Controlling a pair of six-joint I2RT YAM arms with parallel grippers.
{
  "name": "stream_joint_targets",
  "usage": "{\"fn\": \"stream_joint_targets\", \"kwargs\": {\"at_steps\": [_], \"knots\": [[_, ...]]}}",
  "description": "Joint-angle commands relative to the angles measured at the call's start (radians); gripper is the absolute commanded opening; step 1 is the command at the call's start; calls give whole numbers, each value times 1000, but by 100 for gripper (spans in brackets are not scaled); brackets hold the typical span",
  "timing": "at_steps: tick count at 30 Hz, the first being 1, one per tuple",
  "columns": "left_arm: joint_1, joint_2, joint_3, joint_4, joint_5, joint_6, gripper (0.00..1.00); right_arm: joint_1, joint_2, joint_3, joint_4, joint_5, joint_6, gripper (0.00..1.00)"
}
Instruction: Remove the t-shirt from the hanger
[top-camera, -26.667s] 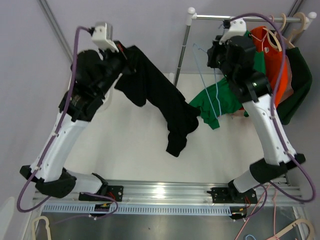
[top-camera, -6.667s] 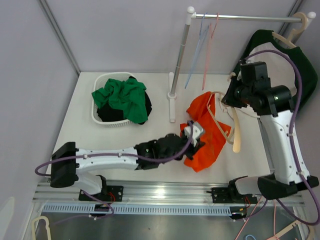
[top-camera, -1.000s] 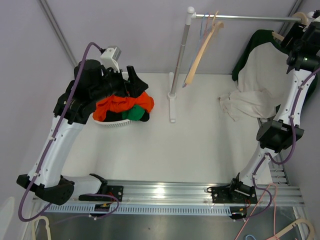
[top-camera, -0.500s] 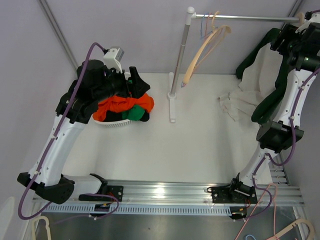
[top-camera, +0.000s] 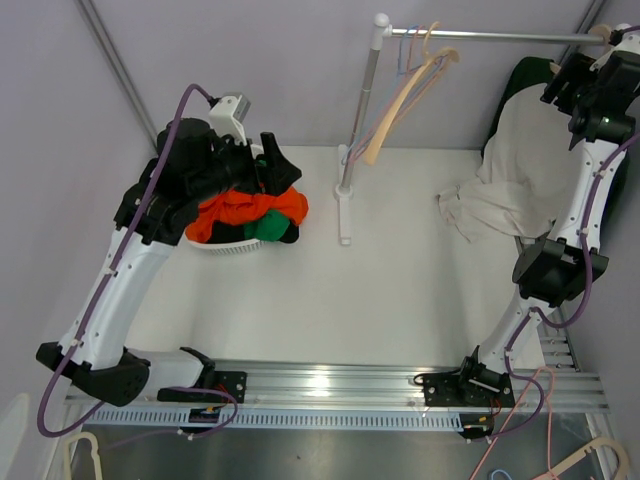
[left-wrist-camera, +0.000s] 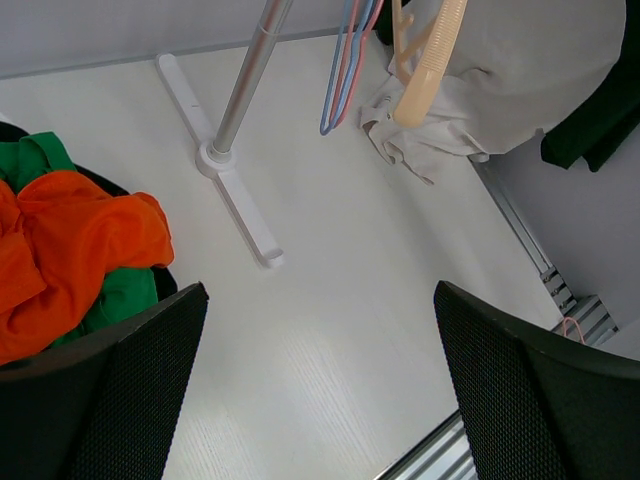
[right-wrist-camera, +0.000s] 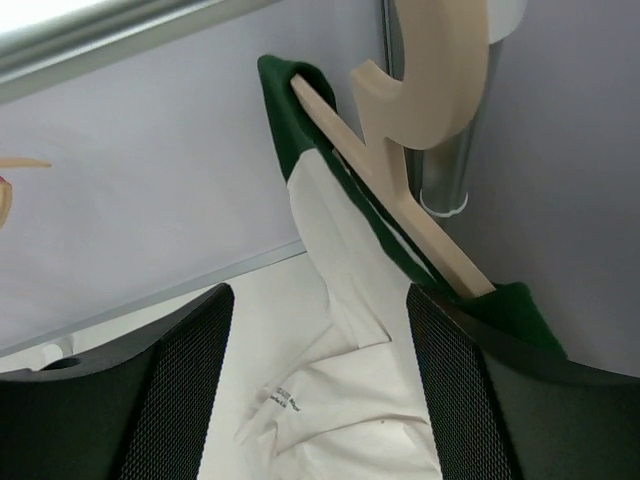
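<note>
- Cream-and-green t-shirt (top-camera: 525, 165) hangs on a wooden hanger (right-wrist-camera: 425, 215) at the metal rail's (top-camera: 500, 36) right end, its lower edge bunched on the white table (top-camera: 400, 290).
- Right end effector (right-wrist-camera: 315, 290) sits just before the hanger, fingers spread, grasping nothing.
- Left end effector (left-wrist-camera: 315, 292) hovers released above a basket (top-camera: 212, 245) of orange, green and black clothes (top-camera: 250, 208).
- Pale grey walls (top-camera: 250, 70) enclose the table.

T-shirt (right-wrist-camera: 330, 240): soft matt cloth, cream body, green trim, creased. Hanger (right-wrist-camera: 405, 200): pale smooth wood, no gloss. Rack pole (left-wrist-camera: 242, 85): brushed metal, slight sheen. Table (left-wrist-camera: 330, 330): white, matt, faint grain. Left gripper (left-wrist-camera: 320, 290) pads (left-wrist-camera: 140, 380): black, matt, fine mesh texture.
</note>
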Motion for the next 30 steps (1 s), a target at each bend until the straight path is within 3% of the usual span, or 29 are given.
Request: {"fn": "stream_joint_targets", "kwargs": {"at_steps": [1, 4, 9, 21, 24, 30], "knots": [[-17, 16, 40, 40, 10, 18, 99, -2, -44, -1, 71, -32, 10, 75], [-26, 25, 42, 40, 3, 15, 100, -1, -77, -23, 90, -74, 26, 75], [-38, 15, 24, 40, -6, 18, 99, -1, -176, -109, 177, 37, 17, 76], [-40, 4, 36, 23, -7, 35, 100, 7, -161, -52, 251, 198, 14, 80], [-38, 18, 59, 13, -6, 41, 99, 6, -137, -31, 272, 189, 5, 72], [-40, 54, 123, -16, -9, 61, 100, 4, -75, -6, 320, 173, -20, 70]]}}
